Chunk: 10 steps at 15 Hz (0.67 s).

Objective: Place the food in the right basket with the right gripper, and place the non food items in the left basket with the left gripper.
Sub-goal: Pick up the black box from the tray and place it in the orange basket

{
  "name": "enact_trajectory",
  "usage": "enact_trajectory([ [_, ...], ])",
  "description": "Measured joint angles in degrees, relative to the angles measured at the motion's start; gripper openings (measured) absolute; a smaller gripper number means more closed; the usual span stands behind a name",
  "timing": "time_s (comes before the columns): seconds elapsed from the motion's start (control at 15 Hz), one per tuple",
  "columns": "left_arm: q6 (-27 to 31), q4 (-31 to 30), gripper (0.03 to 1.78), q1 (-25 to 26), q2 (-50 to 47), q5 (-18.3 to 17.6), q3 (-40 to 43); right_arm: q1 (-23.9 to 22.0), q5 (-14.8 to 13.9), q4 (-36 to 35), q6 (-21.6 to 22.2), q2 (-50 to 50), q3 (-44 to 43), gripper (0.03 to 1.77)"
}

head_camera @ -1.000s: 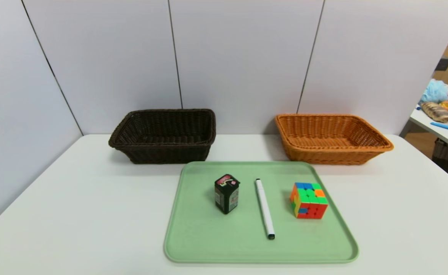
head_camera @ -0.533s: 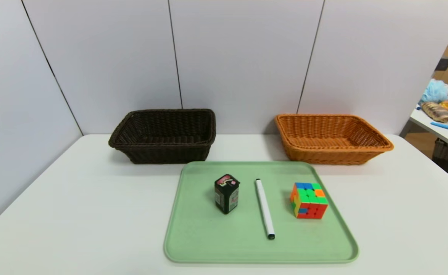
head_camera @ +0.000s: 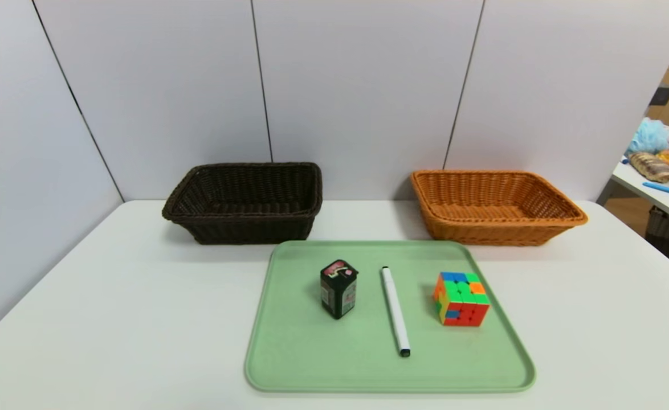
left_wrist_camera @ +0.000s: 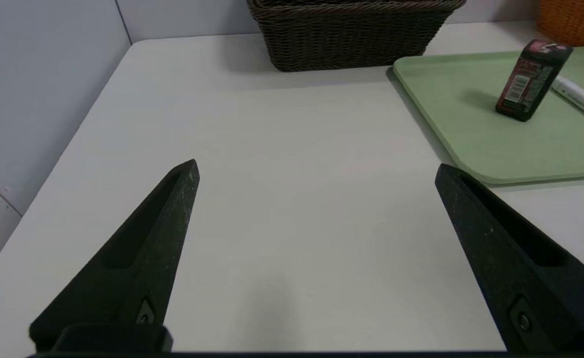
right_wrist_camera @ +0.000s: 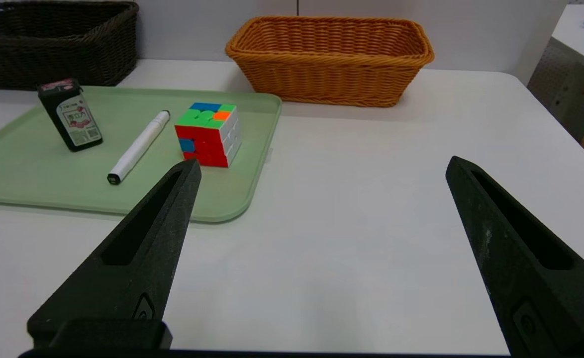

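we see nothing changed in head view: small carton (head_camera: 339, 296), pen (head_camera: 395, 311), cube (head_camera: 461, 299) stay mid-frame on tray (head_camera: 311, 364). left end effector (left_wrist_camera: 317, 171) and right end effector (right_wrist_camera: 322, 166) open, empty. sorting not started.

The scene is brightly and evenly lit from overhead. Short, soft shadows lie under the baskets (head_camera: 243, 202) and beside the cube (head_camera: 461, 299) on the tray (head_camera: 289, 364). The white table (head_camera: 112, 319) shows no harsh glare. The wall panels' seams splay outward toward the head view's edges.
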<state>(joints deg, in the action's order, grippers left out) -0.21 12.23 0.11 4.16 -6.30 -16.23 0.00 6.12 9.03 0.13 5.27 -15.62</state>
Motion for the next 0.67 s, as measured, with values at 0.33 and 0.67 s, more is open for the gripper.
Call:
enact_trajectory([
  [0.33,-0.12,0.28,1.69,-0.24,14.17,-0.83,-8.5,1.79,0.33,0.15,0.07,14.85,-7.75,1.7],
  [0.67,0.18,-0.46,1.69,-0.41,32.13,-1.11,-18.92,2.83,1.32,0.13,-0.06,32.07,-16.79,1.7],
])
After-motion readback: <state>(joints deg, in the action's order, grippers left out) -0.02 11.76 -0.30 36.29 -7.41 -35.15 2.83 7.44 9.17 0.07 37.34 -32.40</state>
